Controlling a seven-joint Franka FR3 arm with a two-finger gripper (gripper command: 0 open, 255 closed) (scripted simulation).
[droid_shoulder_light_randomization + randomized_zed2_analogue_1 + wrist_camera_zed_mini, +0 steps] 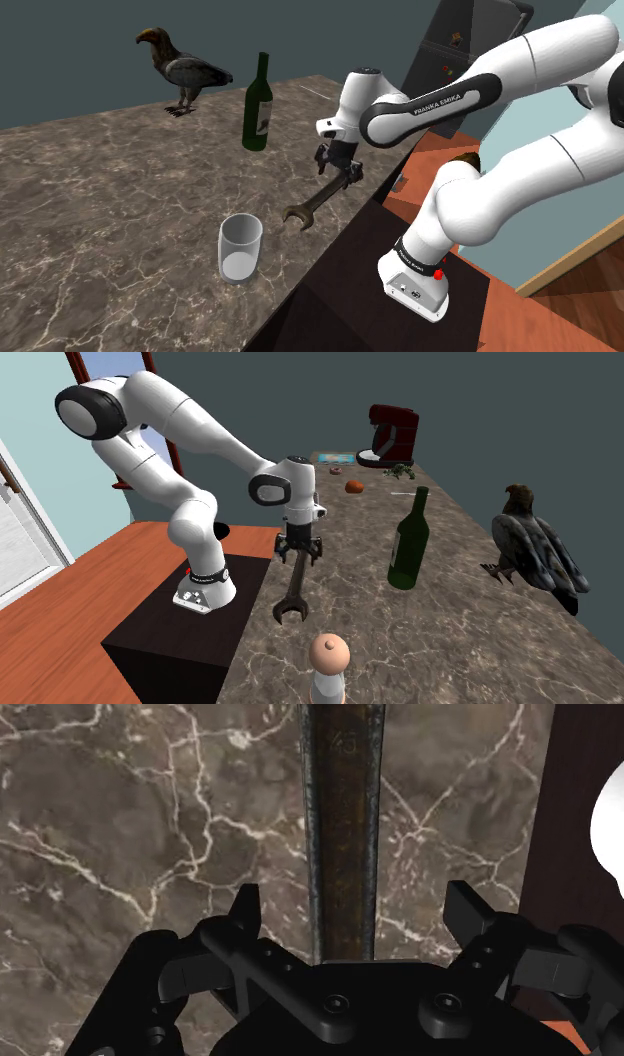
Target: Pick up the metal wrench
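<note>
A dark, worn metal wrench (310,208) lies flat on the brown marble countertop (110,210), close to the edge beside the stand. Its open-jawed head points toward the glass. My black gripper (338,180) hangs straight down over the wrench's other end. In the wrist view the shaft (342,824) runs between the two fingers (247,909), which stand apart with marble showing on both sides and no contact. In the second exterior view the gripper (298,557) sits just above the wrench (293,592). The gripper (355,904) is open.
An empty glass (240,248) stands near the wrench's head. A green bottle (258,105) and an eagle figure (183,70) stand farther back. A round-topped grinder (328,667) and a red mixer (392,437) are also on the counter. The dark stand (330,310) borders the counter edge.
</note>
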